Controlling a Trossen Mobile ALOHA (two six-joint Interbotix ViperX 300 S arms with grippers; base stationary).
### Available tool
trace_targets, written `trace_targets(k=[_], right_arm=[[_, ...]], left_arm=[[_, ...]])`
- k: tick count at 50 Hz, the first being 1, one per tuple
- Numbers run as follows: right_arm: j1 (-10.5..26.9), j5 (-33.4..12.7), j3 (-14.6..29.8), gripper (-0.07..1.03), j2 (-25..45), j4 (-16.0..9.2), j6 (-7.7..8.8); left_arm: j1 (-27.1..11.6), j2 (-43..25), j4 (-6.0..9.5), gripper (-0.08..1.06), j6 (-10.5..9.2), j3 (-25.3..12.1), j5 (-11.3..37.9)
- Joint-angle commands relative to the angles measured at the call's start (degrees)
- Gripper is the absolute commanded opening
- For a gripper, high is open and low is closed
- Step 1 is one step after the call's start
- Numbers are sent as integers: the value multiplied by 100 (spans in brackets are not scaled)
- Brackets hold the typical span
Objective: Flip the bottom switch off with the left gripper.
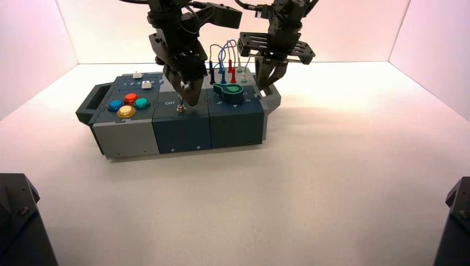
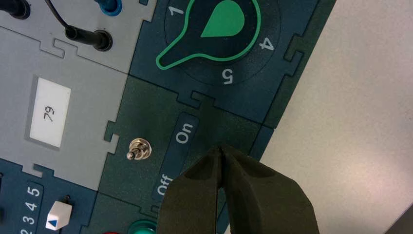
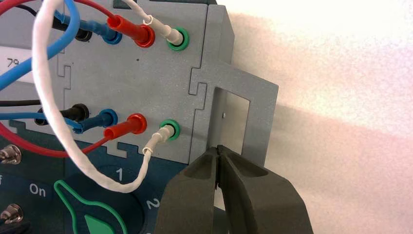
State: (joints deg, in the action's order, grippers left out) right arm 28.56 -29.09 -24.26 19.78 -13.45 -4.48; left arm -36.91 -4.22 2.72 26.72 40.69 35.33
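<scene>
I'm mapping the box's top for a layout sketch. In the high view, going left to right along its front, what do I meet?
Blue round button → yellow round button → green round button → small metal toggle switch, under the left gripper → green-outlined black rotary knob.

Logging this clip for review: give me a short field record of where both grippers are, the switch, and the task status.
left gripper: shut, over the box's middle dark blue panel, right by the toggle switch
switch labels: On and Off beside it
right gripper: shut, idle at the box's right-end handle
knob: green, pointer near 1
display: reads 79
status: lever position unclear
</scene>
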Motion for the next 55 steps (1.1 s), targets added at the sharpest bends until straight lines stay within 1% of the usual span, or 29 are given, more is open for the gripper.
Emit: trace_targets(k=[1, 23, 29, 34, 41, 55], right_arm=[[35, 9, -18, -2, 97, -18, 53], [35, 9, -18, -2, 97, -18, 53], [35, 9, -18, -2, 105, -18, 53], [35, 9, 0, -2, 105, -18, 53], [35, 0, 0, -2, 105, -18, 53], [35, 0, -18, -2, 105, -18, 53]], left_arm=[[105, 211, -26, -3, 9, 44, 62], [176, 237, -26, -3, 9, 44, 88], [167, 211, -9, -3, 9, -44, 97], [9, 141, 0, -3, 0, -211, 105], [-53, 44, 0, -3, 9, -352, 132], [-44, 9, -26, -3, 18, -325, 176]])
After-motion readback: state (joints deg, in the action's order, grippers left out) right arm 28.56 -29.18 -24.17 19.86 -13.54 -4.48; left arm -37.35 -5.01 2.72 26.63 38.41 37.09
